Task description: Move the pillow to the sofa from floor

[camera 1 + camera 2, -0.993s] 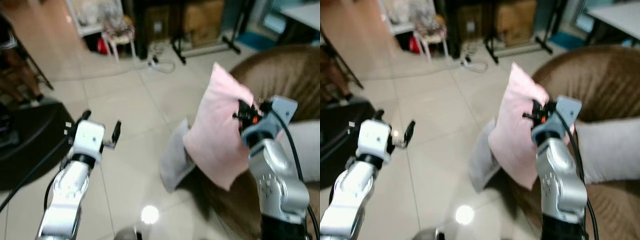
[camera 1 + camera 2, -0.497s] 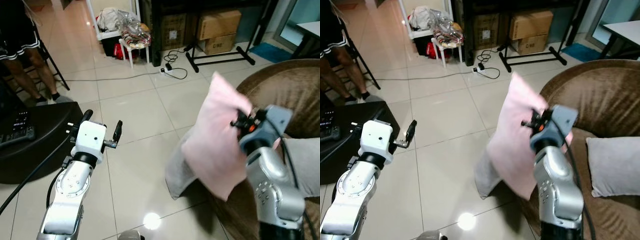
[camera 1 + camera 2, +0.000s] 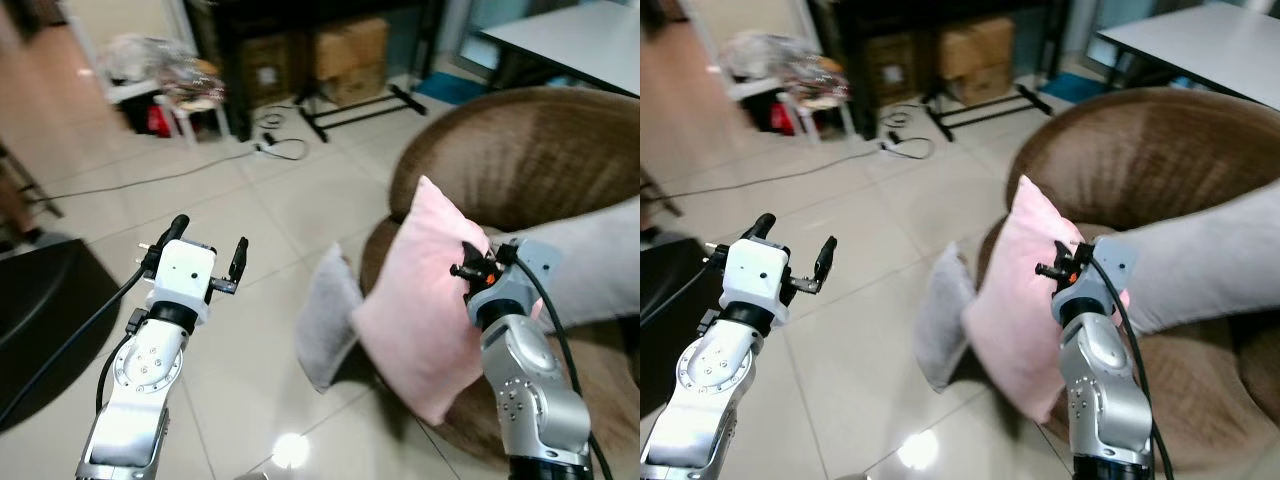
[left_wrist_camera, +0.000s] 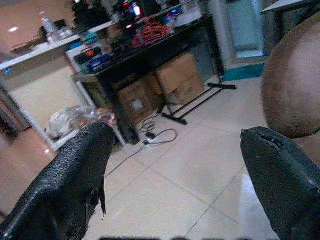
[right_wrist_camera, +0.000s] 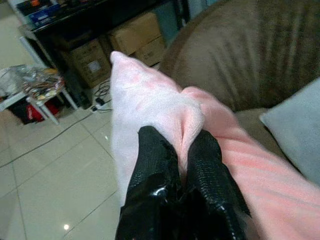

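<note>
Caught in the carry-and-place step: pink pillow [image 3: 425,300] held off the floor at right of centre, against the brown sofa [image 3: 520,150] front. Next, probably a lift over onto the seat, then release. Right gripper [image 5: 182,150] pinched tight on a fold of the pillow. Left gripper [image 3: 205,250] at lower left, fingers spread wide, holding nothing.

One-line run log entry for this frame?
right pincer: shut on pink pillow, held at brown sofa edge | left pincer: open, idle | grey pillow: on floor
</note>
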### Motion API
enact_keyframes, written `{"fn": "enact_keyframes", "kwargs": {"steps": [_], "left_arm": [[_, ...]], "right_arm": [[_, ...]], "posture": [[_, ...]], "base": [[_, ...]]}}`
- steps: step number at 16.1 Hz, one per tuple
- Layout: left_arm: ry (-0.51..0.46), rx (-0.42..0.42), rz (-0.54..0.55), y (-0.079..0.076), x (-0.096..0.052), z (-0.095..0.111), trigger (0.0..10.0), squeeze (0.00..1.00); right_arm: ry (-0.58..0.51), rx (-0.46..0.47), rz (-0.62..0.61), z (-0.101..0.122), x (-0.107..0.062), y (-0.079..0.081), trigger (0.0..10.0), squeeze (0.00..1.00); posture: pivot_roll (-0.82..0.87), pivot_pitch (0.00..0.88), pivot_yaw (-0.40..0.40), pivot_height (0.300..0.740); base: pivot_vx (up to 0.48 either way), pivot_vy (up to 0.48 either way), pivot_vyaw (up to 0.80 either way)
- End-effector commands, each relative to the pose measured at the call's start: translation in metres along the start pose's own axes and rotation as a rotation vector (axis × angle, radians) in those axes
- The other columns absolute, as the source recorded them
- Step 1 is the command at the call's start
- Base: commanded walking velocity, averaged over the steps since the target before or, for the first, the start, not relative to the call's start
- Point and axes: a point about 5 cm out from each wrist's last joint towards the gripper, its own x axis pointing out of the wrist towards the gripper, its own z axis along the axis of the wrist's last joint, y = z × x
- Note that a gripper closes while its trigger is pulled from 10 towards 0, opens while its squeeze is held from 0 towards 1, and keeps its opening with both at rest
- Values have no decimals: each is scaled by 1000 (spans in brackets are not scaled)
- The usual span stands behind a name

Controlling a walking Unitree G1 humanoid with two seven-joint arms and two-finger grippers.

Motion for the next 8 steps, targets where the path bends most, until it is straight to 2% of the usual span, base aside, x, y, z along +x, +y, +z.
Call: {"fn": "enact_keyframes", "kwargs": {"steps": [1,3,8], "left_arm": [[4,3,-1,2,0,-1,10000,0],[-5,-6,-11,2,0,-1,10000,0],[-8,-7,-20,5,-1,0,10000,0]], "right_arm": [[-48,2,22,7,0,4,10000,0],[-53,5,23,5,0,5,10000,0],[-60,10,9,3,1,3,10000,0]], "posture": [[-87,0,50,740],[-85,0,54,740],[-83,0,57,740]], "base": [[0,0,-800],[0,0,-800],[271,0,-800]]}}
